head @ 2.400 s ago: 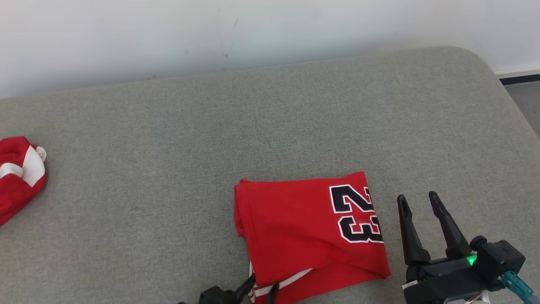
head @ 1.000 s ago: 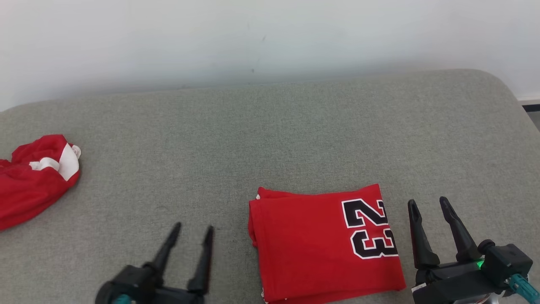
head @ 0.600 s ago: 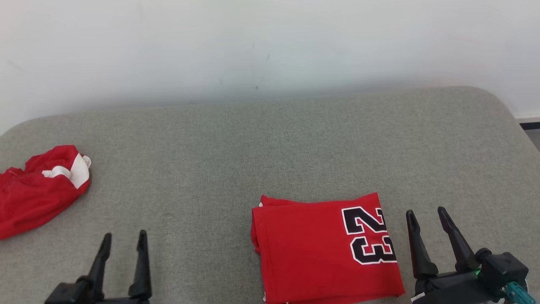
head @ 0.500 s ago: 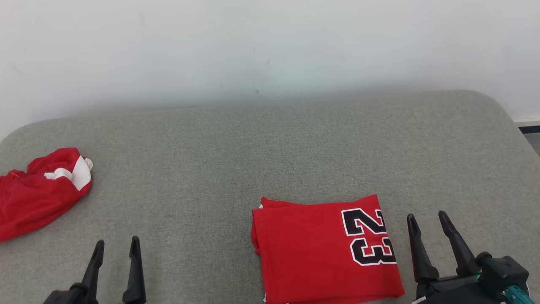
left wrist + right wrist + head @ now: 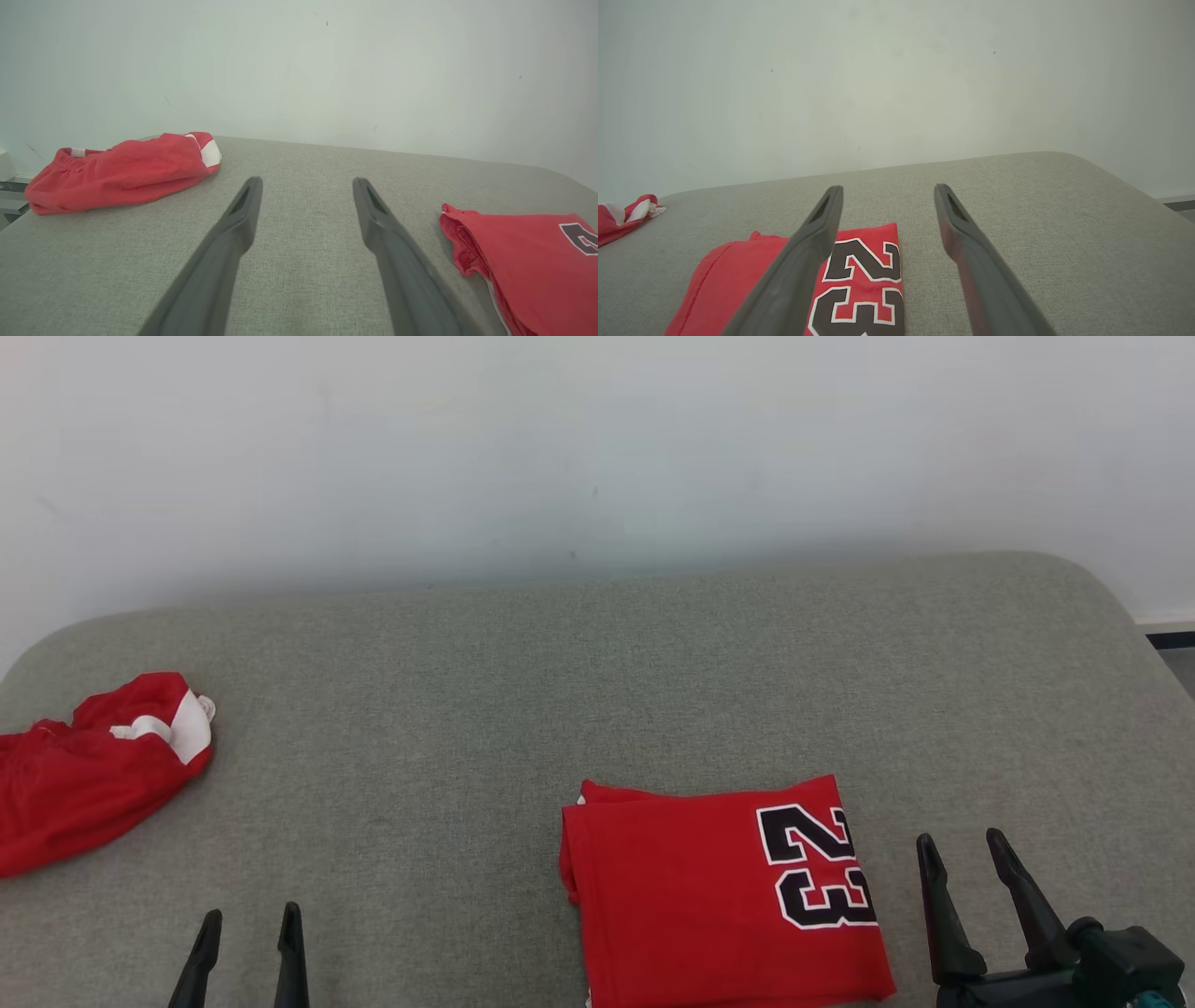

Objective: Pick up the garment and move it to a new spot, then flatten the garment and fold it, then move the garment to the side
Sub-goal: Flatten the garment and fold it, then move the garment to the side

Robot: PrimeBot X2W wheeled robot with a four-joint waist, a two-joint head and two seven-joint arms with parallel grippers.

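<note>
Left claw (image 5: 252, 914) and right claw (image 5: 960, 838) — both spread wide, empty, pointing forward, well apart.

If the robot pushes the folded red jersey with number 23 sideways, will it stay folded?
The folded jersey is probably floppy: its layered left edge looks loose and wavy. Pushed from one side, it would likely bunch, since the gray woven surface looks grippy. It seems thin and light.
</note>
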